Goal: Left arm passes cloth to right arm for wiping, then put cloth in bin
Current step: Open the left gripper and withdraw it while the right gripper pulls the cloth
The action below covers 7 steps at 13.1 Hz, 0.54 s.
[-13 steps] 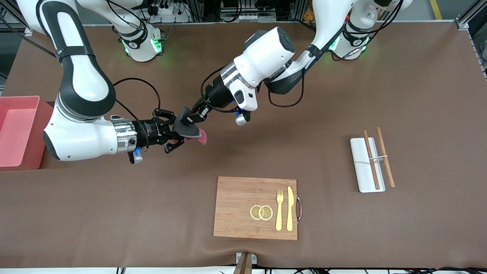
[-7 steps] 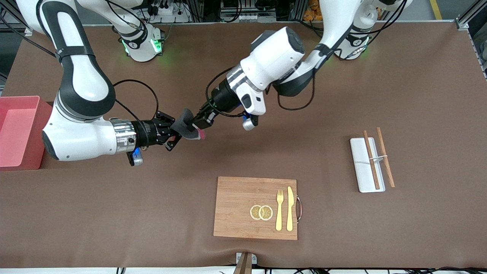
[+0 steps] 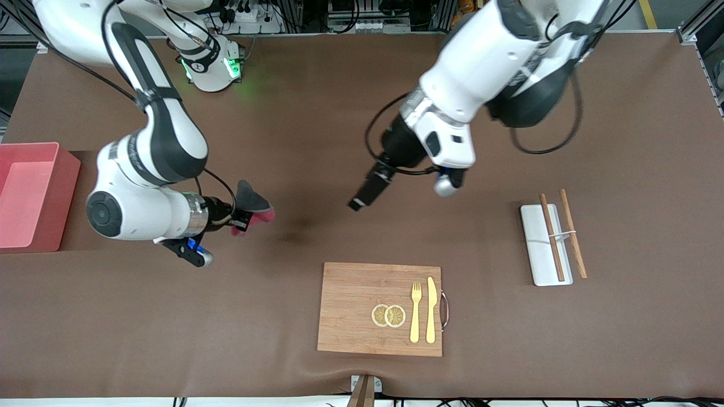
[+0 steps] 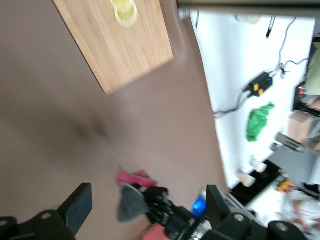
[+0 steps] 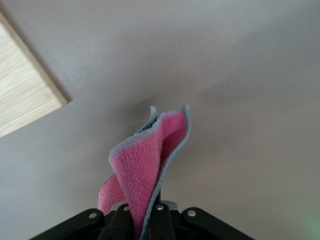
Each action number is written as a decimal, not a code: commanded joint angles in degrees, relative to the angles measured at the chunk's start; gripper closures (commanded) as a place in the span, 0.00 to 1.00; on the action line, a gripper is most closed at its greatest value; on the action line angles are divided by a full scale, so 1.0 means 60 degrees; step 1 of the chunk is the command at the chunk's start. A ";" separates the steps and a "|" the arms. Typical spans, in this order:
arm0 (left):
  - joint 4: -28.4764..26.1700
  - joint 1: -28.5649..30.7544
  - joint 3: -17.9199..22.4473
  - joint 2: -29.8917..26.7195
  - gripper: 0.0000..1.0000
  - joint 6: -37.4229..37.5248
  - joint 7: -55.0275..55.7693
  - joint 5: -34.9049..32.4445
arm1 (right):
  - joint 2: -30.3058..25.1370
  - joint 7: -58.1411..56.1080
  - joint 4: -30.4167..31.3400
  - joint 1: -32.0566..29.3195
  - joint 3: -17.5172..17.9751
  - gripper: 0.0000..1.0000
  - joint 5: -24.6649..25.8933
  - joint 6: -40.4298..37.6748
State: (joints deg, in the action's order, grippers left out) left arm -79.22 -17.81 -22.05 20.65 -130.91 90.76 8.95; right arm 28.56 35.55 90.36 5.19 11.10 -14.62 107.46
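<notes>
A wooden board (image 3: 380,308) carrying a fork (image 3: 416,312) and a knife (image 3: 431,310) is seen nearest the front camera on the bench (image 3: 622,141). Farther back, the cloth (image 3: 251,203) is clamped in the right tool (image 3: 242,219), above bare bench. The left tool (image 3: 358,202) is held empty above the bench, fingers spread. The bin (image 3: 29,195) is set at the right arm's end

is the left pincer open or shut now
Open: the left pincer has its fingers spread wide with nothing between them; the cloth sits in the right pincer.
</notes>
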 commanded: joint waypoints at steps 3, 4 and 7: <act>-0.0257 0.1544 0.0028 -0.0790 0.00 0.2901 -0.3954 -0.0246 | 0.0132 -0.1001 0.2400 0.0204 -0.0004 1.00 0.0648 0.3604; -0.0258 0.1852 0.0028 -0.0805 0.00 0.3488 -0.4674 -0.0464 | 0.0322 -0.1307 0.2430 0.0045 -0.0004 1.00 0.0896 0.3884; -0.0258 0.2351 0.0028 -0.0966 0.00 0.4924 -0.6710 -0.2117 | 0.0908 -0.3149 0.2838 -0.0875 -0.0194 1.00 0.1862 0.5097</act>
State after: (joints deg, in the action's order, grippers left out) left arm -79.37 -4.87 -21.51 17.05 -105.82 56.30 0.82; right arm 32.31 23.11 105.70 4.55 9.95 -6.81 133.96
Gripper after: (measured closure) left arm 0.000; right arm 0.930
